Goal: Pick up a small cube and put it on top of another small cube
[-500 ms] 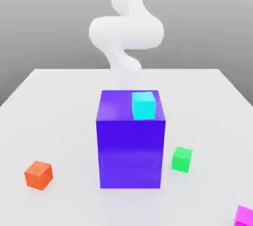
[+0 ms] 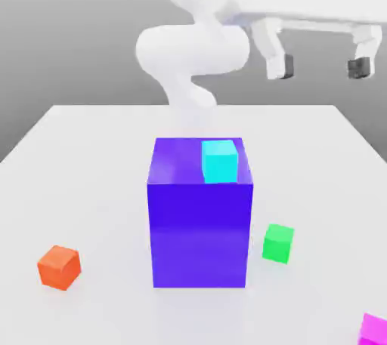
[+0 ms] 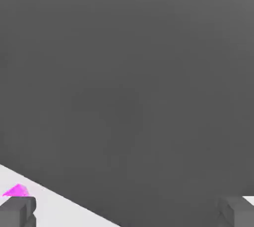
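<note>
The small magenta cube (image 2: 373,330) lies on the white table at the front, at the exterior view's right edge, partly cut off. A corner of this magenta cube (image 3: 17,190) also peeks out beside one finger in the hand view. The small green cube (image 2: 278,243) rests on the table just to the exterior view's right of the big blue-purple block (image 2: 200,223). My gripper (image 2: 321,66) hangs high above the table at the exterior view's upper right, open, with nothing between its dark fingertips (image 2: 280,66).
A cyan cube (image 2: 220,161) sits on top of the blue-purple block. An orange cube (image 2: 59,266) lies on the white table (image 2: 91,185) at the exterior view's front left. The arm's white body (image 2: 193,53) rises behind the block.
The hand with its open fingers has come into the exterior view at the upper right. The cubes and the block have not moved.
</note>
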Motion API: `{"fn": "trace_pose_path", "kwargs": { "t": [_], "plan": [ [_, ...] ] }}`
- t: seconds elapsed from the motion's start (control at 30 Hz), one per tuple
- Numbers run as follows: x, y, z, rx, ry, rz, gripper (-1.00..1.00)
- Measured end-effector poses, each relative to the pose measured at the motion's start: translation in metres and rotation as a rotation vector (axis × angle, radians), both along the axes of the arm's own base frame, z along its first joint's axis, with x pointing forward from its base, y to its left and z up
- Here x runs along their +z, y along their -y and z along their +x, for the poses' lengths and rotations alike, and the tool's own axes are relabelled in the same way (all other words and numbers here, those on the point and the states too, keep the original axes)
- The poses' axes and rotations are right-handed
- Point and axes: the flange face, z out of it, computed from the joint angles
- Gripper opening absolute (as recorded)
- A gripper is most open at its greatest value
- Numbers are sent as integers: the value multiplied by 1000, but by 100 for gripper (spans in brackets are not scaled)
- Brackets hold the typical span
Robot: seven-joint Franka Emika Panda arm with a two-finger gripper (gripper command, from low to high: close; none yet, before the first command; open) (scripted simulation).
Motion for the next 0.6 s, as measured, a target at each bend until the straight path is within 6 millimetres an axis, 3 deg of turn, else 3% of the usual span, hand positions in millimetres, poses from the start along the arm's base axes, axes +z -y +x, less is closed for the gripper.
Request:
{"fn": "trace_pose_path", "kwargs": {
  "t": [0.17, 0.3, 0.5, 0.6],
  "plan": [
    [-83, -53, 13, 171, -104, -61, 0],
    [-153, -82, 16, 288, -187, -106, 0],
    [-261, -126, -2, 479, -311, -170, 0],
    [-312, -137, -9, 528, -342, -185, 0]
  ]
}}
